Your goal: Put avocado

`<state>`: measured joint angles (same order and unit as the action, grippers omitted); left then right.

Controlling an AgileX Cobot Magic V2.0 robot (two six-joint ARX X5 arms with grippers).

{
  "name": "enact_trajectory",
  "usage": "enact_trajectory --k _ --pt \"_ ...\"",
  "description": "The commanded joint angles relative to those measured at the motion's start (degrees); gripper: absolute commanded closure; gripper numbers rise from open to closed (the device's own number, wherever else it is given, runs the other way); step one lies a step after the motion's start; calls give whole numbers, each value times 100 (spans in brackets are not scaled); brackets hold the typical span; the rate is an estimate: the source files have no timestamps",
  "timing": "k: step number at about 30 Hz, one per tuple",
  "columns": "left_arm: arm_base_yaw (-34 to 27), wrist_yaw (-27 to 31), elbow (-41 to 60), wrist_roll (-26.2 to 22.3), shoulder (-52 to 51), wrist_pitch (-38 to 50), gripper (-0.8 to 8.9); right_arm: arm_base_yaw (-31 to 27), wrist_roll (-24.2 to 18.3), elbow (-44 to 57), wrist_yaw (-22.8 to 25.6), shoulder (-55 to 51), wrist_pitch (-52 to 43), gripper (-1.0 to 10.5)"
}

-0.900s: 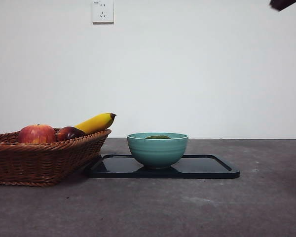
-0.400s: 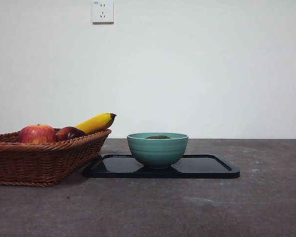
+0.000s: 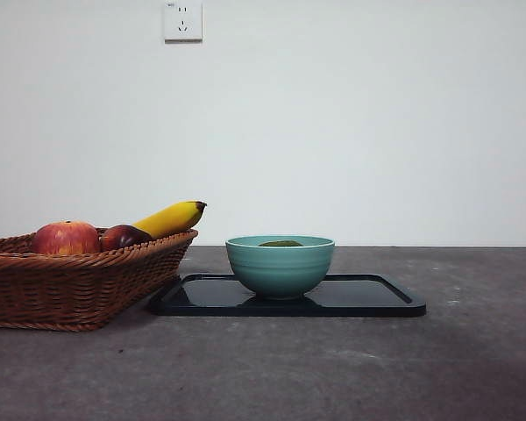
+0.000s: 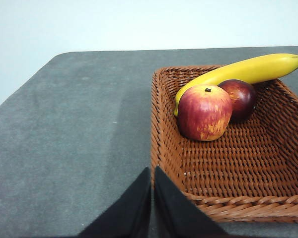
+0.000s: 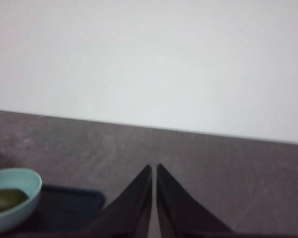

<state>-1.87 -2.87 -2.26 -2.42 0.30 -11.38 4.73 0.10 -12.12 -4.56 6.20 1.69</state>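
Dark green avocado (image 3: 280, 243): we log it inside the teal bowl (image 3: 280, 266), lying flat, long axis level, only its top above the rim. Bowl stands on the black tray (image 3: 368, 298); wicker basket (image 3: 70, 281) touches the tray at nine o'clock, bare table at three. Right gripper (image 5: 154, 171) pressed closed, empty, well apart from the avocado; left gripper (image 4: 152, 174) likewise closed, by the basket.
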Motion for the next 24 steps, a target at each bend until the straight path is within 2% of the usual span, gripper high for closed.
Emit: enact_trajectory --k 1,14,24 --pt "-15 11 114 15 -11 -61 805 -4 267 225 26 -210 -90 939" --pt "-15 11 114 15 -11 -61 805 -4 741 1137 52 -599 -205 939" --pt "-15 11 114 13 -11 -63 805 -4 741 1152 55 -599 761 939"
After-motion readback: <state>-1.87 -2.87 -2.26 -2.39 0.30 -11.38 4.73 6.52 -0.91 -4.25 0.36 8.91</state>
